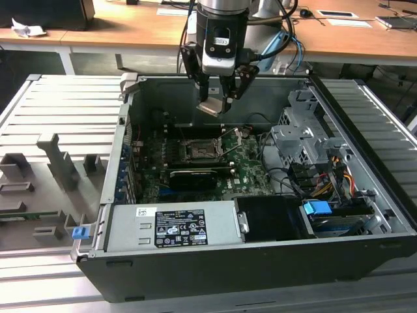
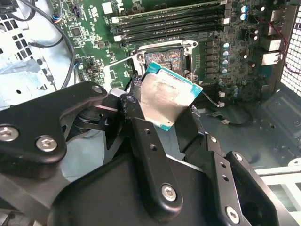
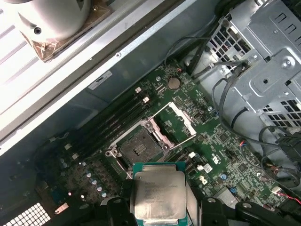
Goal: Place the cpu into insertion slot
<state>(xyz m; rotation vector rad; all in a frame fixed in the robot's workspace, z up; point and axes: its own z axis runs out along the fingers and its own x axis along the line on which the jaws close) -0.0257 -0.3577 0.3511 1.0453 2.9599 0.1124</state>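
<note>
**CPU clamped in gripper, held above the open socket**

- End effector: the gripper (image 1: 215,103) has its black jointed fingers (image 2: 141,127) closed on opposite edges of the cpu (image 1: 212,107). The chip hangs clear of the board, slightly tilted in the exterior view.
- Chip: flat and square, with a dull silver-grey metal lid on a teal-green substrate that shows as a thin border (image 2: 165,96). The lid surface looks smeared and matte in the second wrist view. In the first wrist view its rounded-corner lid (image 3: 157,195) carries faint print.
- Target: the insertion slot (image 1: 199,150) lies below the chip on the green motherboard (image 1: 251,171). It is a dark square recess inside a silvery metal frame (image 3: 138,148), with nothing seated in it. A bright rectangular load plate (image 3: 179,117) stands hinged open beside it.
- In the second wrist view the chip's far corner overlaps the slot (image 2: 164,57).
- Surroundings: narrow parallel black memory slots (image 2: 171,23) run alongside the socket. A long black card (image 1: 193,176) lies just on the near side of the socket in the exterior view.
- The dark sheet-metal computer case (image 1: 260,267) lies open on a ribbed grey table (image 1: 58,104). It holds a grey power supply box (image 1: 215,228) and a perforated drive cage (image 1: 306,140).
</note>
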